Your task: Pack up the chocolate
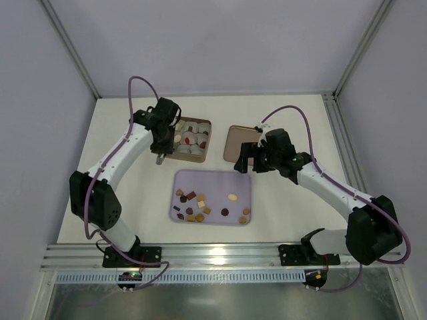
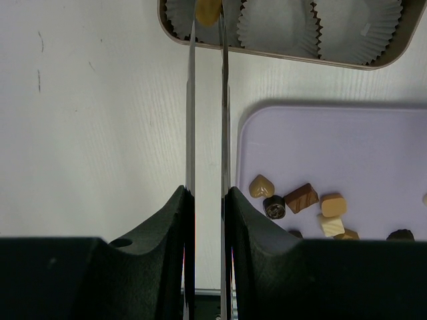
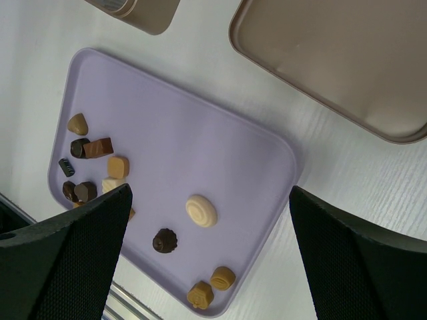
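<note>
Chocolate [image 1: 200,198]: most pieces lie loose on the lavender tray [image 1: 213,181], bunched at its left side with a few toward the right; dark, caramel and cream ones.
Caramel piece [image 2: 208,9]: pinched at the very tips of the left fingers, over the near-left paper cup of the tin; cannot tell if it touches the cup.
Left fingers [image 2: 224,120]: thin blades with only a narrow gap, clenched on the caramel piece, pointing across the bare desk to the tin edge.
Right fingers [image 3: 73,253]: spread wide, released, grasping nothing, hanging above the tray and touching no piece.
Tin [image 1: 209,137]: brown, square, on the desk behind the tray; white fluted cups inside, some already with pieces, one red.
Tan lid [image 3: 333,60]: flat on the desk right of the tin, apart from the tray.
Desk [image 1: 133,200]: white.
</note>
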